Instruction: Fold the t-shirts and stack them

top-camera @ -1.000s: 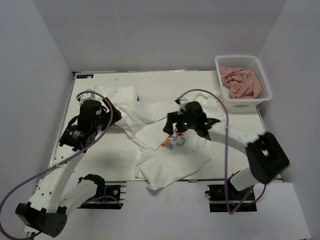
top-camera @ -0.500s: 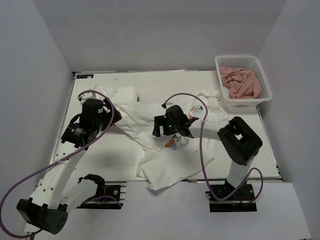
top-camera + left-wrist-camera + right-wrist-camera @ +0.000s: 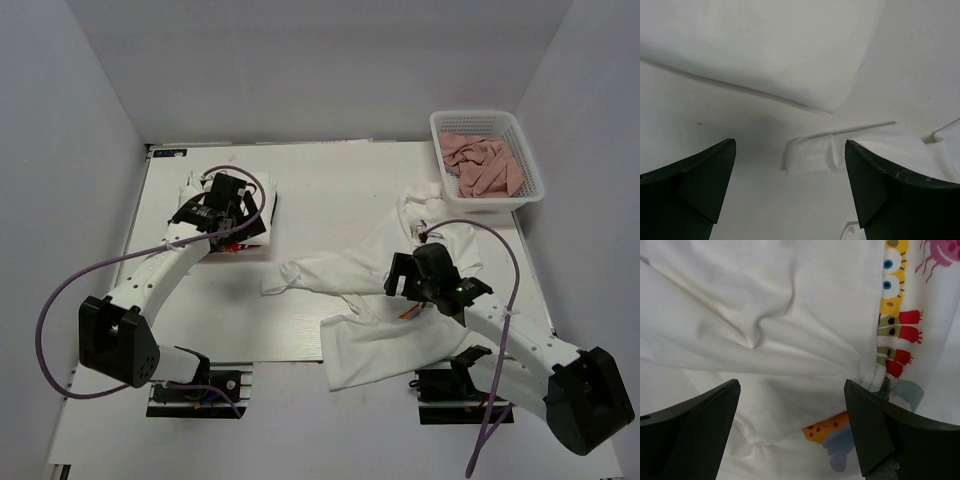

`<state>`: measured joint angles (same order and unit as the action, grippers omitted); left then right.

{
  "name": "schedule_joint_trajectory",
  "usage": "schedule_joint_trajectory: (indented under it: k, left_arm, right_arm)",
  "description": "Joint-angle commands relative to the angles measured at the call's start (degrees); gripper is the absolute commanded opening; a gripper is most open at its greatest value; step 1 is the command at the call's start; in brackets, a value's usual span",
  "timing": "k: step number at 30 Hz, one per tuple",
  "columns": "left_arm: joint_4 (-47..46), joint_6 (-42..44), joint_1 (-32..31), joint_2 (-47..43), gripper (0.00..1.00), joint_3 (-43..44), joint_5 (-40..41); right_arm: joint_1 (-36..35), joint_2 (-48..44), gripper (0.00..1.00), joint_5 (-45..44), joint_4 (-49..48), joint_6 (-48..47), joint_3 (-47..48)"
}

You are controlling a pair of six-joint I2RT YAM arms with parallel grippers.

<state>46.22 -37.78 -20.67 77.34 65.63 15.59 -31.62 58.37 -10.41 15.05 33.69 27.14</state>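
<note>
lol, the printed t-shirt [image 3: 370, 340] is now being left spread at the near right of the desk [image 3: 330, 180], pulled clear of the folded t-shirt [image 3: 264, 228] far left. The left tool [image 3: 790, 144] and right tool [image 3: 791, 382] are being held apart, empty, so folding it looks next.

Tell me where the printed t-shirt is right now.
Top view: the printed t-shirt lies rumpled on the table's right half, under the open right claw, between the basket and the near edge.

Both arms stretched forward — left end effector [image 3: 789, 146] spread wide, right end effector [image 3: 790, 386] spread wide too.
</note>
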Motion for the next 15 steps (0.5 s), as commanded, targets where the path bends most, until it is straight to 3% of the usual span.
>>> schedule_joint_trajectory:
  k: [1, 3, 6, 9, 13, 15]
  left_arm:
    - [-2.2, 3.1, -0.8, 0.8, 0.99, 3.3, -0.1]
    - [-3.0, 5.0, -1.3, 1.8, 0.99, 4.8, 2.8]
    - [-1.5, 4.5, -0.4, 4.5, 0.99, 7.2, 11.5]
    - [-9.2, 7.8, 0.9, 6.5, 0.99, 5.7, 17.1]
    - [-9.9, 8.2, 3.2, 11.9, 0.99, 7.3, 18.6]
    - [-15.0, 9.7, 5.0, 12.7, 0.99, 5.0, 18.1]
  right_arm:
    - [0.4, -1.9, 0.9, 4.2, 2.8, -5.8, 3.4]
    - [0.4, -0.4, 0.9, 13.9, 0.4, -8.8, 4.2]
    - [0.3, 3.1, 0.9, 18.0, -2.6, -10.5, 4.7]
    - [0.2, 3.9, 0.9, 18.9, -3.3, -11.6, 4.9]
    - [0.4, 3.9, 0.9, 17.5, -3.3, -12.9, 6.0]
    - [0.4, 4.0, 0.9, 16.7, -2.9, -13.0, 5.9]
